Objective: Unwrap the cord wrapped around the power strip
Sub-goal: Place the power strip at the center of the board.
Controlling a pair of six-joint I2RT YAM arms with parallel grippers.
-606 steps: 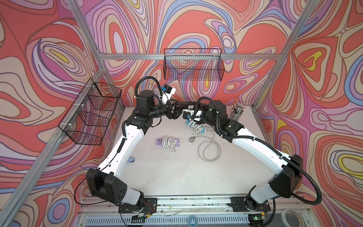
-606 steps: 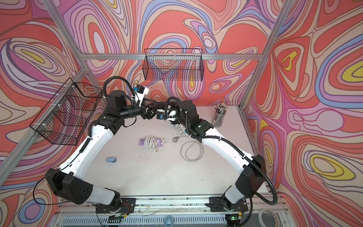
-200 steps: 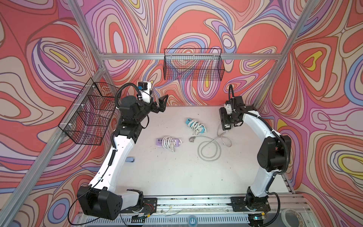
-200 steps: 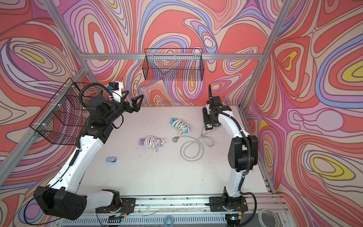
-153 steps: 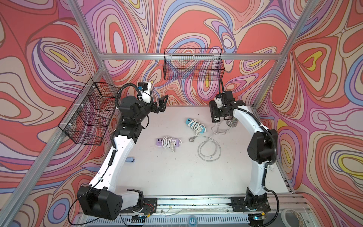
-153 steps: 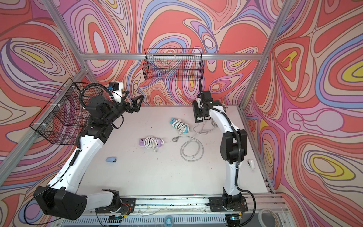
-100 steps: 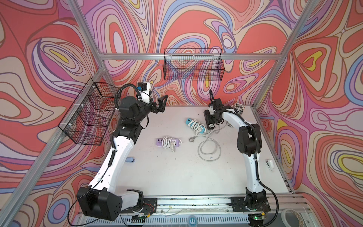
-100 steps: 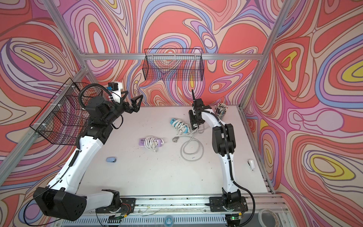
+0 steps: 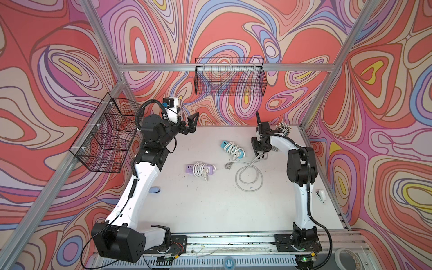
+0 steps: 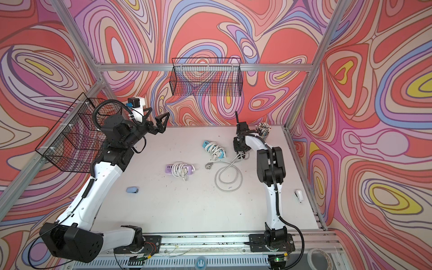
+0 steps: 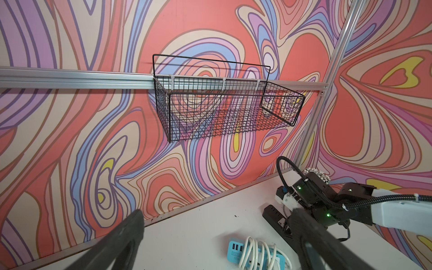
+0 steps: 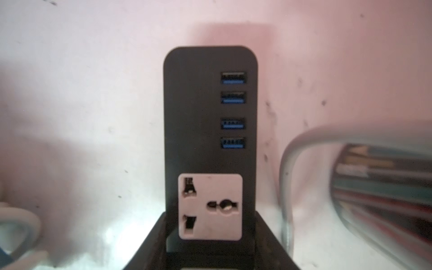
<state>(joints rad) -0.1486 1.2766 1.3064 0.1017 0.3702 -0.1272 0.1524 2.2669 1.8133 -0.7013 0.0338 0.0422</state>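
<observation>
The white table (image 9: 210, 210) was spread beneath two wire baskets, one (image 9: 230, 79) hung on the back wall above and left of the cup of pencils (image 9: 283, 129), the other (image 9: 105, 135) far to the cup's left. The left gripper (image 10: 155, 117) was held in the air well left of the cup, jaws spread wide with nothing between them. The right gripper (image 12: 211, 233) was clamped on the sides of the black power strip (image 12: 210, 117), which was down at the table surface just beside the cup; four blue USB ports and a white universal socket were shown on its face. Its grey cord (image 12: 284, 187) was trailed off into a loose loop in front of the cup, none of it wound on the body. A teal strip (image 9: 232, 148) and a purple strip (image 9: 200, 168), each wound in white cord, were lying further left of the cup, their small labels too fine to be read. A white stapler (image 9: 320, 196) was lying well in front of the cup.
</observation>
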